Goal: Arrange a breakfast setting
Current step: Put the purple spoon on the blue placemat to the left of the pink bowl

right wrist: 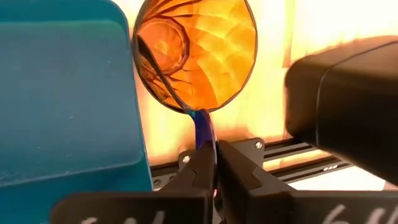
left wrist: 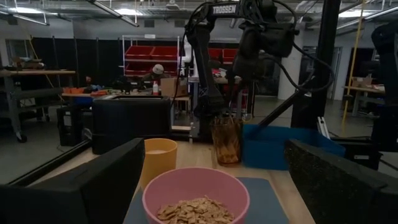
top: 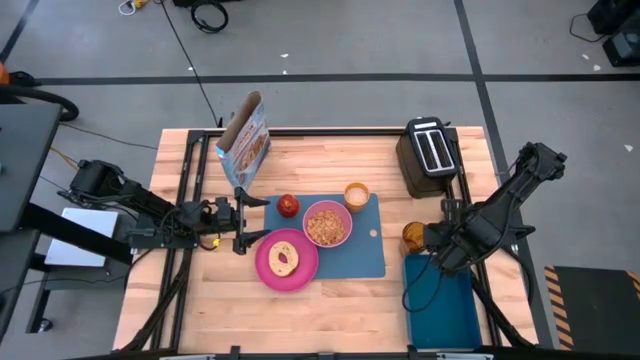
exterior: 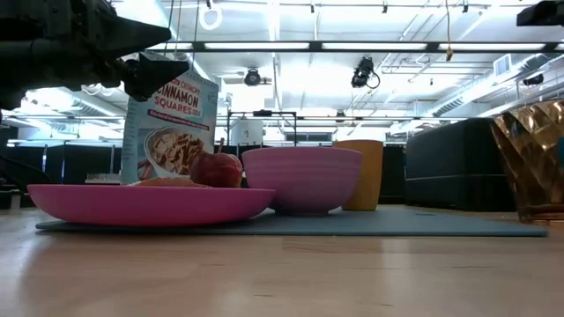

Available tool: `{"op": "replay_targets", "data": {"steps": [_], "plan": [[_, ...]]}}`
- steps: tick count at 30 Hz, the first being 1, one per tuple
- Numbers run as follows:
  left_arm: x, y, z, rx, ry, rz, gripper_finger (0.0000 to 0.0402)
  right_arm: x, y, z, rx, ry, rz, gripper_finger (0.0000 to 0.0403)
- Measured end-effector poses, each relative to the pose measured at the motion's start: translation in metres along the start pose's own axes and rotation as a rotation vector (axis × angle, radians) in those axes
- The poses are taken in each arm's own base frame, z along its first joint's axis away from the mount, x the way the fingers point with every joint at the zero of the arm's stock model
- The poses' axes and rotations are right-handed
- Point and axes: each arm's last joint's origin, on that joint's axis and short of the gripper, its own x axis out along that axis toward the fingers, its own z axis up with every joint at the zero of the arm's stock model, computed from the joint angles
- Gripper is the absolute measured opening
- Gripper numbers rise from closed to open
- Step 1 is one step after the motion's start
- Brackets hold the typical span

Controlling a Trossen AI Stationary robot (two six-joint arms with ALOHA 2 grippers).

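On the blue mat [top: 365, 250] stand a pink bowl [top: 327, 224] of cereal, a small amber cup [top: 357, 195] and a red apple [top: 289, 205]. The pink plate [top: 287, 260] rests partly on the mat's left edge and carries the bagel [top: 284, 259]. To the mat's right, a blue-purple spoon [right wrist: 204, 127] stands in a faceted amber glass [right wrist: 199, 50]. Above it, my right gripper [right wrist: 216, 155] is shut on the spoon. My left gripper [top: 255, 222] waits open just left of the plate and apple, its fingers level and pointing at the bowl [left wrist: 196, 193]. My right gripper pinches the spoon's handle near its upper end [right wrist: 206, 142] between its two fingers. The fingers come from above, pointing steeply down. The spoon slants, and its lower part [right wrist: 158, 68] is still inside the amber glass.
A cereal box [top: 245, 140] stands at the far left of the table and a black toaster [top: 430, 150] at the far right. A dark blue tray [top: 440, 300] lies at the near right, beside the glass. Bare wood shows along the table's near edge.
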Motion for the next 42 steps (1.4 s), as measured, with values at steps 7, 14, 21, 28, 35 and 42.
{"op": "replay_targets", "data": {"steps": [7, 14, 21, 28, 35, 42], "plan": [[0.0, 0.0, 0.0, -0.001, 0.0, 0.0, 0.0391, 0.002, 0.003, 0.004, -0.02, -0.025, -0.038, 0.0014], [0.0, 0.0, 0.0, -0.001, 0.0, 0.0, 0.0391, 0.007, 0.004, 0.011, -0.045, -0.031, -0.083, 0.0013], [0.0, 0.0, 0.0, -0.007, 0.0, 0.0, 0.0391, 0.01, -0.007, 0.022, -0.084, -0.068, -0.16, 0.0012], [0.0, 0.0, -0.001, -0.025, 0.005, 0.0, 0.0391, 0.001, -0.024, 0.031, -0.151, -0.097, -0.181, 0.0012], [0.0, 0.0, -0.004, -0.042, 0.038, 0.001, 0.0391, -0.027, -0.047, 0.035, -0.25, -0.198, -0.175, 0.0012], [0.0, 0.0, -0.004, -0.046, 0.036, 0.001, 0.0391, -0.034, -0.067, 0.031, -0.354, -0.229, -0.224, 0.0012]]}}
